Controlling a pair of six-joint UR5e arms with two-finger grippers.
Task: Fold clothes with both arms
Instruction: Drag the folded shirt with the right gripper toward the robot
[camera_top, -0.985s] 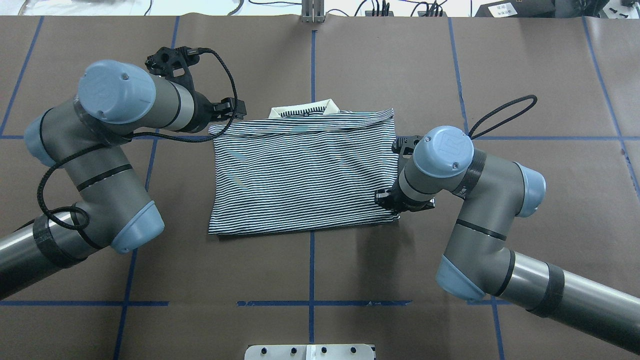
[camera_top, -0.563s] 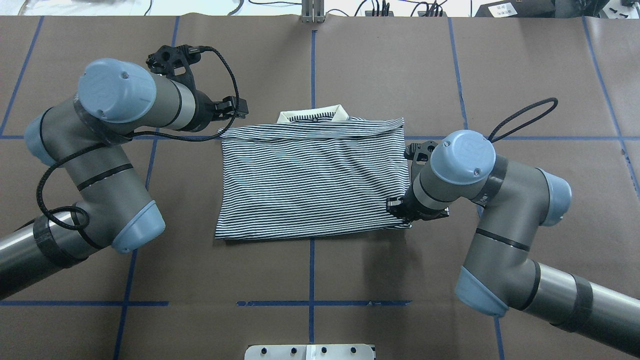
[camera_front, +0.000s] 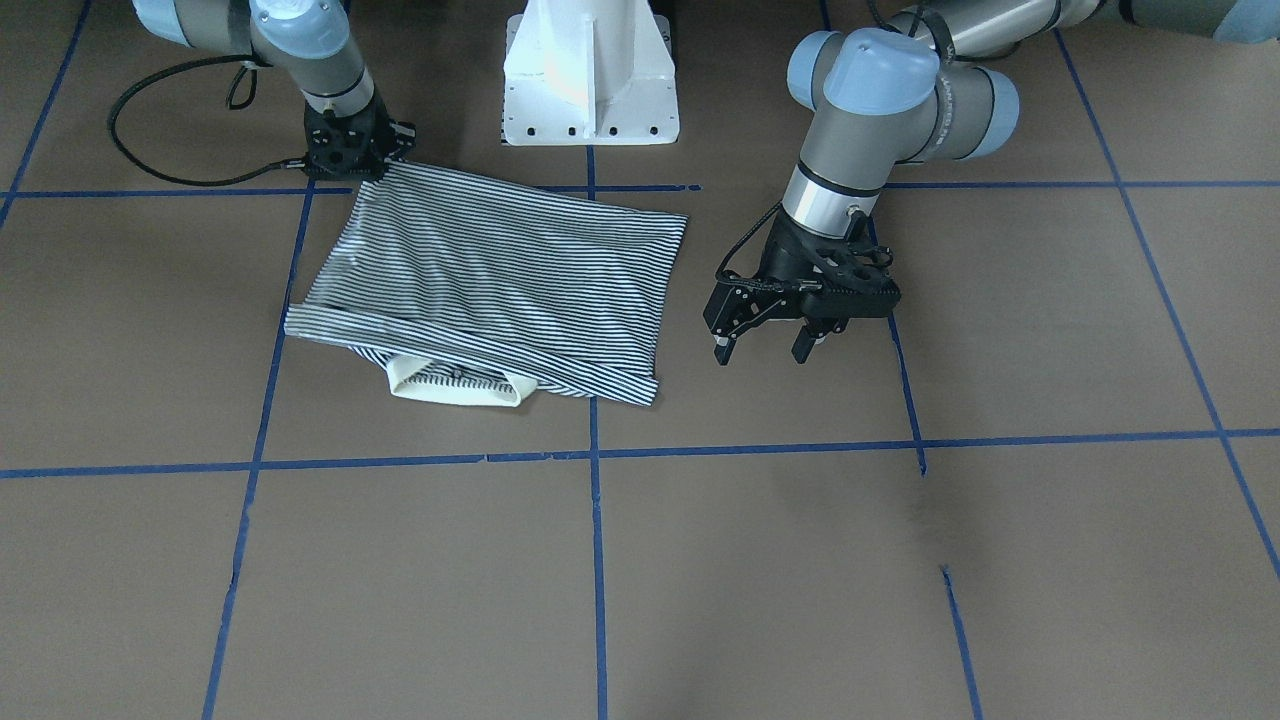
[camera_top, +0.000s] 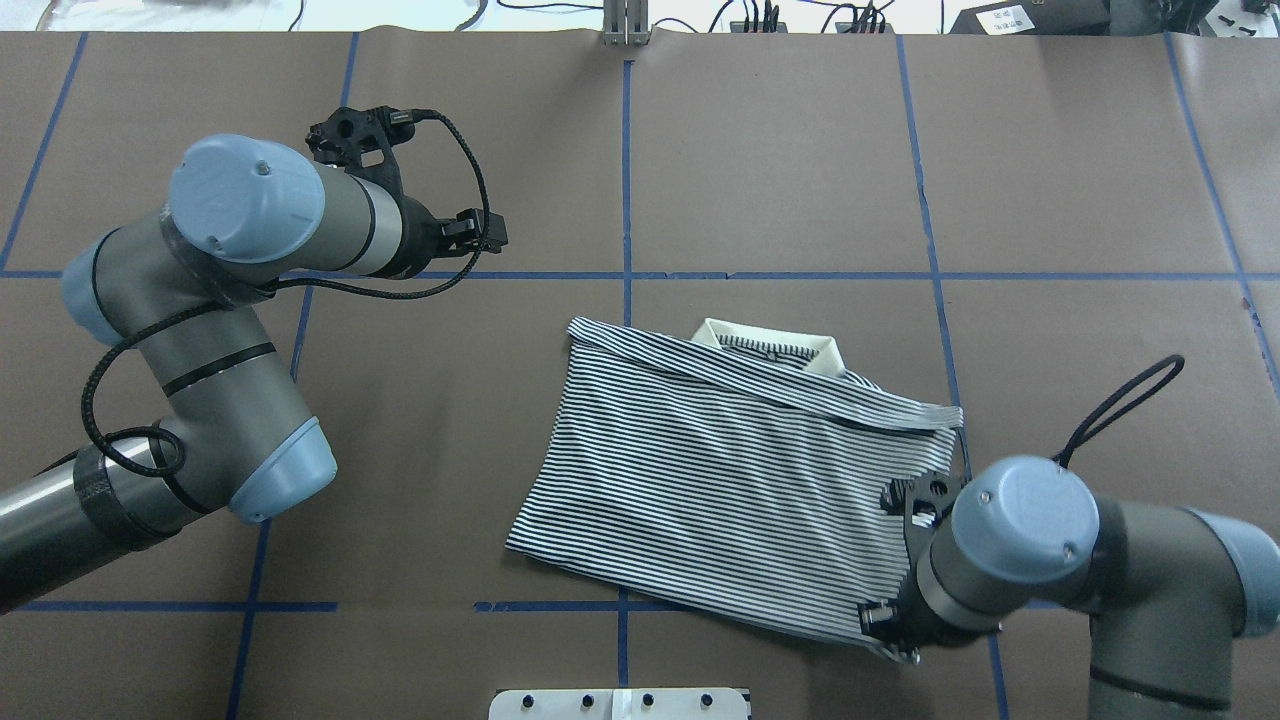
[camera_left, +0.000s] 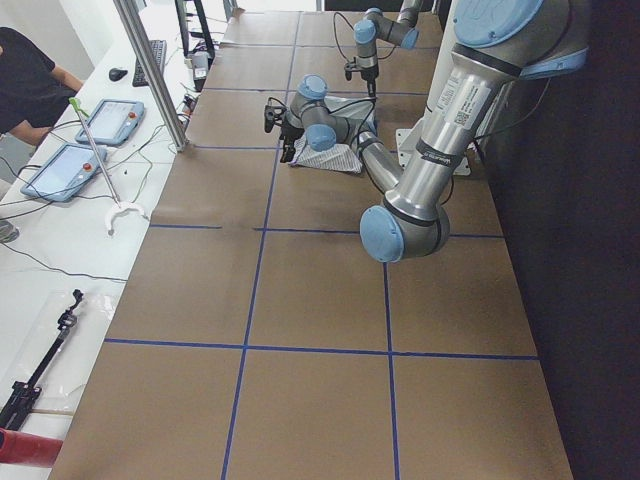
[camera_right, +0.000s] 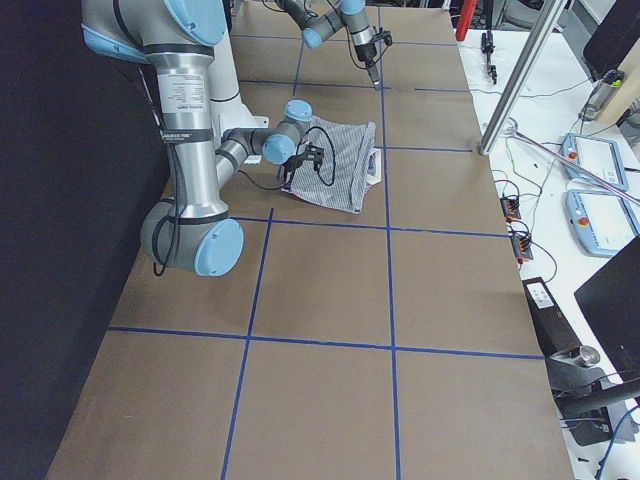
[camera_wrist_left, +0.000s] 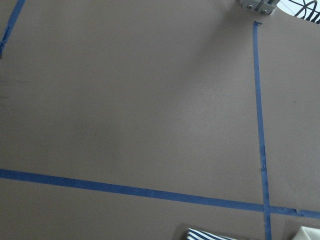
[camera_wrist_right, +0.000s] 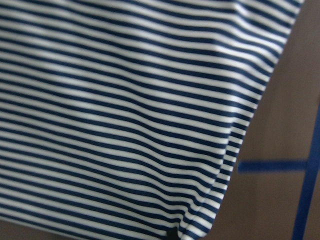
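Note:
The striped polo shirt (camera_top: 730, 470) lies folded into a rough rectangle on the brown table, skewed, with its cream collar (camera_top: 770, 350) sticking out at the far edge. My right gripper (camera_top: 890, 635) is shut on the shirt's near right corner, beside the base; in the front-facing view it (camera_front: 352, 168) sits on that corner of the shirt (camera_front: 480, 280). The right wrist view is filled with striped cloth (camera_wrist_right: 125, 125). My left gripper (camera_front: 762, 350) hangs open and empty well above the table, a hand's width clear of the shirt's left edge.
The white pedestal base (camera_front: 590, 80) stands close behind the shirt's near edge. Blue tape lines (camera_top: 625, 170) grid the table. A black cable (camera_top: 1120, 410) loops off the right wrist. A person (camera_left: 30, 90) and tablets (camera_left: 105, 120) are at the far side bench.
The right gripper has dragged the shirt toward the base and to the right, turning it slightly. The shirt's far left corner has slid away from the left gripper, which barely moved.

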